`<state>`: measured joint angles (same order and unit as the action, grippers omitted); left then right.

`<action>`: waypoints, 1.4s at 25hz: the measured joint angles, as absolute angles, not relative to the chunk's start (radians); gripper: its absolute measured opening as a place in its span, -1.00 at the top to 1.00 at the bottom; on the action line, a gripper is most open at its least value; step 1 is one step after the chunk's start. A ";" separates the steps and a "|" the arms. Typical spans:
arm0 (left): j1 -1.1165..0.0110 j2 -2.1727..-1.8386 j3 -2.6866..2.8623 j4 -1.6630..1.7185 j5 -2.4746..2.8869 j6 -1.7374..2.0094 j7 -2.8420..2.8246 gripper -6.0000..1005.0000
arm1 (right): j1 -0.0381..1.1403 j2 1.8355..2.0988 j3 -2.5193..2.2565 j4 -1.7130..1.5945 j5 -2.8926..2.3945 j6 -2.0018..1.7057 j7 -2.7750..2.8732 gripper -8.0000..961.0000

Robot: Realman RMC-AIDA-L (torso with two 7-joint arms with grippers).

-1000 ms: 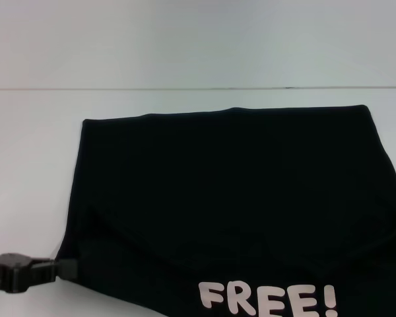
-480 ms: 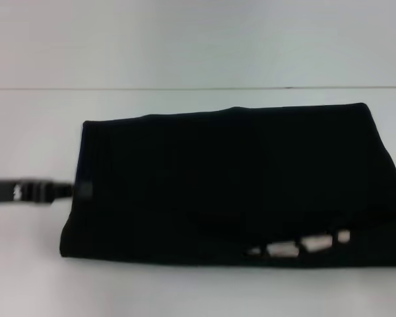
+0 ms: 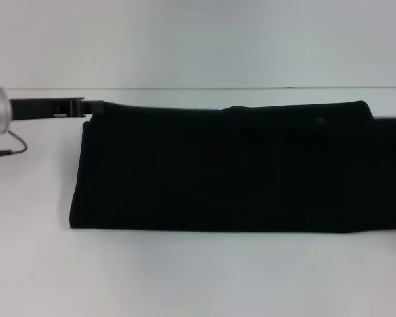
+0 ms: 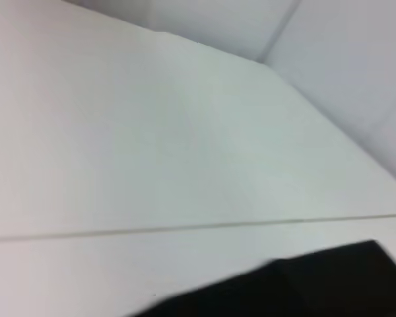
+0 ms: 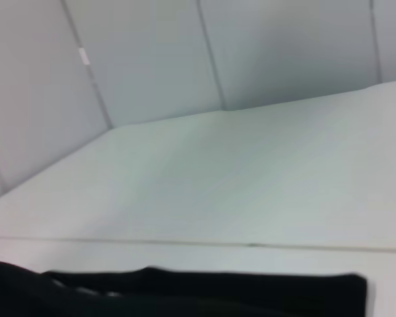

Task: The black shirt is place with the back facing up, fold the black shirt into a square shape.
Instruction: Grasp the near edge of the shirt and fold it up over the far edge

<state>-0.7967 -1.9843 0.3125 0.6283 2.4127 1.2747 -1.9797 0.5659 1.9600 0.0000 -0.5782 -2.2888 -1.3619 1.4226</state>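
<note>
Now the left gripper (image 3: pixel 92 107) sits at the far left corner of the black shirt (image 3: pixel 224 168), arm stretched level across the white table (image 3: pixel 185 277); its grip can't be made out. Shirt is still being folded into a wide band, lettering hidden.

You had white surface (image 3: pixel 198 277) filling most of head view, plain and matte. Thin dark seam (image 3: pixel 185 88) ran straight across it at far side. Pale grey wall (image 5: pixel 152 59) stood behind, split into panels by vertical joints. Wall corner (image 4: pixel 277 33) showed in left wrist view. Light was even, soft, no hard shadows.
</note>
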 joint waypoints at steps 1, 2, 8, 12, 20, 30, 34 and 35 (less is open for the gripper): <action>-0.804 -1.988 0.336 0.620 2.413 1.224 -1.981 0.99 | 0.589 1.958 -0.005 -0.557 -2.289 -1.317 1.423 0.94; -0.808 -1.993 0.361 0.615 2.412 1.167 -1.984 0.99 | 0.606 1.956 -0.009 -0.539 -2.289 -1.281 1.423 0.94; -0.830 -2.036 0.449 0.566 2.411 0.896 -1.989 0.99 | 0.734 1.982 -0.080 -0.405 -2.283 -0.917 1.407 0.94; -0.834 -2.054 0.518 0.552 2.411 0.813 -1.989 0.99 | 0.810 2.014 -0.115 -0.356 -2.276 -0.729 1.361 0.94; -0.843 -2.061 0.552 0.543 2.411 0.756 -1.989 0.99 | 0.868 2.039 -0.136 -0.335 -2.239 -0.603 1.322 0.94; -0.851 -2.062 0.552 0.549 2.410 0.680 -1.989 0.99 | 0.877 2.022 -0.178 -0.334 -2.171 -0.588 1.321 0.94; -0.854 -2.063 0.552 0.549 2.409 0.651 -1.988 0.99 | 0.889 2.022 -0.193 -0.330 -2.170 -0.555 1.321 0.94; -0.855 -2.064 0.552 0.548 2.409 0.640 -1.988 0.99 | 0.891 2.022 -0.197 -0.328 -2.170 -0.550 1.321 0.94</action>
<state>-0.8545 -2.0645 0.5521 0.5477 2.4091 0.6403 -1.9881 0.8911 2.0215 -0.1971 -0.3280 -2.1700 -0.5504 1.3209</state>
